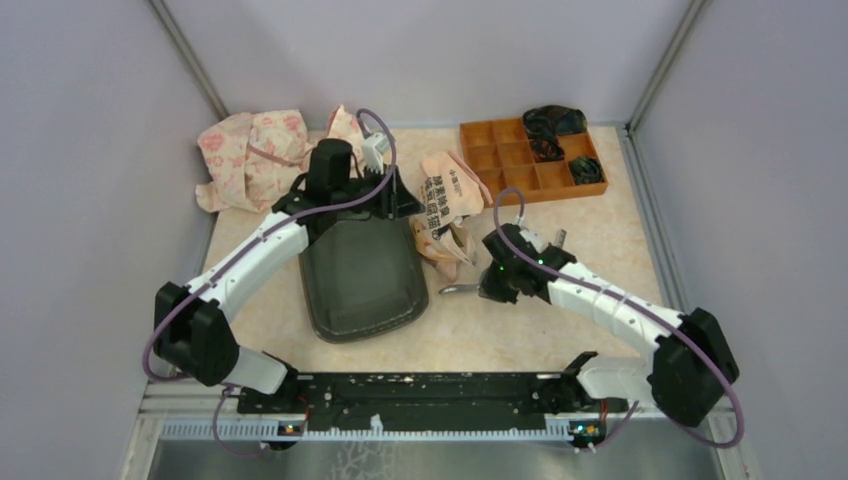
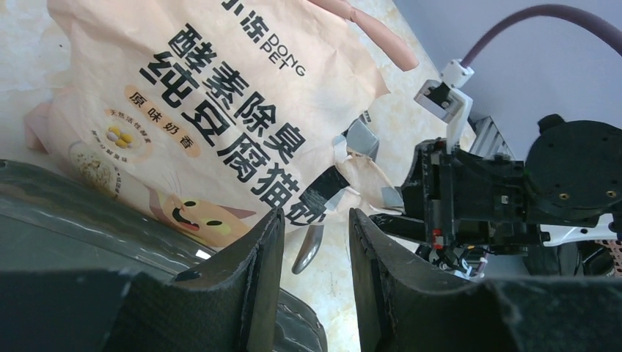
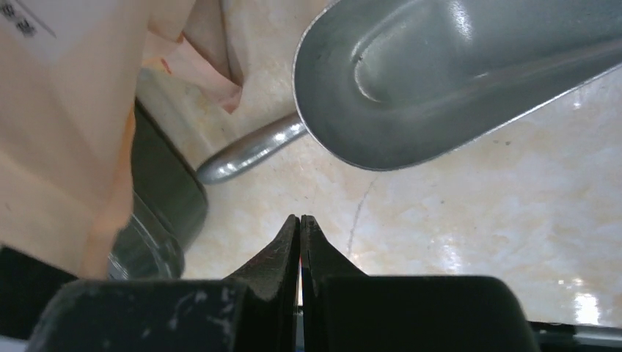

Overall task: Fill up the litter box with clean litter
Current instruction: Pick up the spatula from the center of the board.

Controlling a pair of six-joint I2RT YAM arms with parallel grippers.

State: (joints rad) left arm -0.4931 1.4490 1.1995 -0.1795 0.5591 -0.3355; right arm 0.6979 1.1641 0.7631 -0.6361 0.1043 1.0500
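Left claw (image 2: 315,216): jaws parted, nothing across the gap at the tips. Near the finger roots it's too dark for me to say whether anything touches. Litter box (image 1: 360,285) sits under and behind that claw, with its far corner beneath the left finger; my wrist view cuts off most of it. Printed bag (image 2: 220,95) is straight ahead of the left claw and leans on the box's rim. Its mouth is hidden, so I can't see the contents. Right claw (image 3: 299,224): clenched on nothing. Scoop (image 3: 440,73) lies on the table (image 1: 600,250) just ahead of it, bowl up and cropped at the frame edge. Count: one box, one scoop, one printed bag, one orange organiser (image 1: 505,155) far beyond the right claw holding two dark clumps (image 1: 555,122). Crumpled pink heap (image 1: 250,155) is beyond the left claw; I can't count its pieces.
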